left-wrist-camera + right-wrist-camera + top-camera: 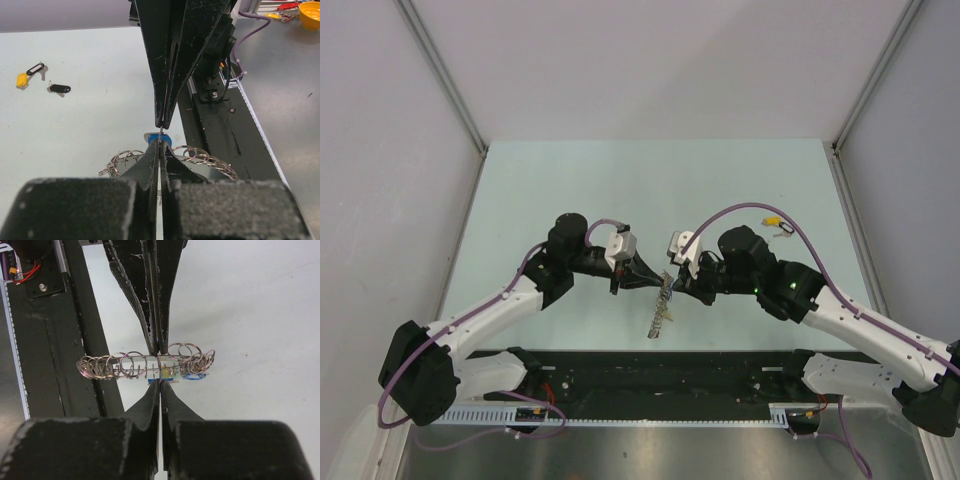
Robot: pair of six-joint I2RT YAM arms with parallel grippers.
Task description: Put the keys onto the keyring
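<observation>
The silver keyring (662,310) hangs edge-on above the table's near middle, between the two grippers. My left gripper (656,284) is shut on its band (125,358), which carries several small wire loops (200,154). My right gripper (674,289) meets it tip to tip and is shut on a blue-tagged key (159,137) by a thin wire at the ring's edge. Another blue tag (196,375) and a yellow-green one (168,372) hang from the ring. Three loose keys lie far right on the table: one with a yellow tag (772,220) and two with black tags (785,232).
The black base rail (660,365) runs along the table's near edge, on the near side of the hanging ring. An orange bowl (311,15) sits off the table beside red and yellow items. Grey walls close in the pale green table (570,190) on three sides.
</observation>
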